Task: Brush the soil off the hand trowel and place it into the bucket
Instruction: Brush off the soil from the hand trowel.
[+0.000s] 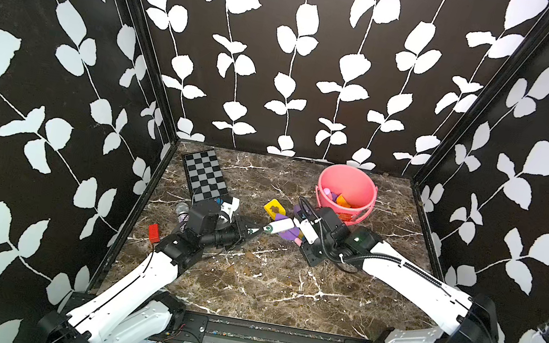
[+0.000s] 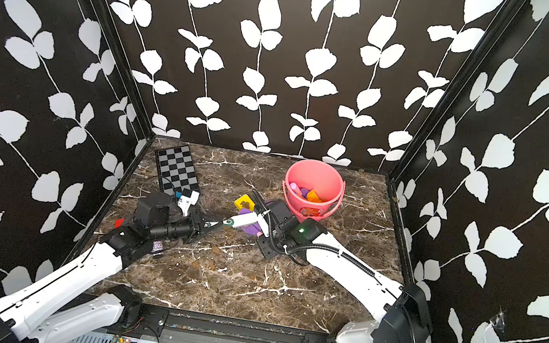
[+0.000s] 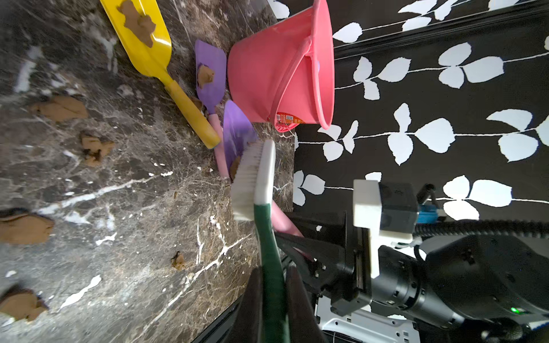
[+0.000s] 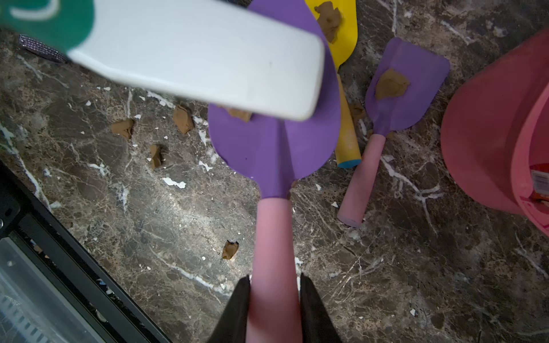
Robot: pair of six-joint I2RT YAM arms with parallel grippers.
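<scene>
The purple trowel (image 4: 276,142), clamped by its pink handle in the right jaws near the bucket (image 4: 490,133), carries a soil (image 4: 239,113) clump under the brush (image 4: 193,59) that the left jaws grip tight, so brushing looks unfinished and dropping it into the bucket remains.

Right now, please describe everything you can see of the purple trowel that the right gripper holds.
The held trowel has a smooth, rounded purple blade that looks like plastic, and a matte pink handle. The right gripper is shut on the handle and holds it above the marble table. One brown soil clump sits on the blade, partly hidden under the white brush head.
</scene>
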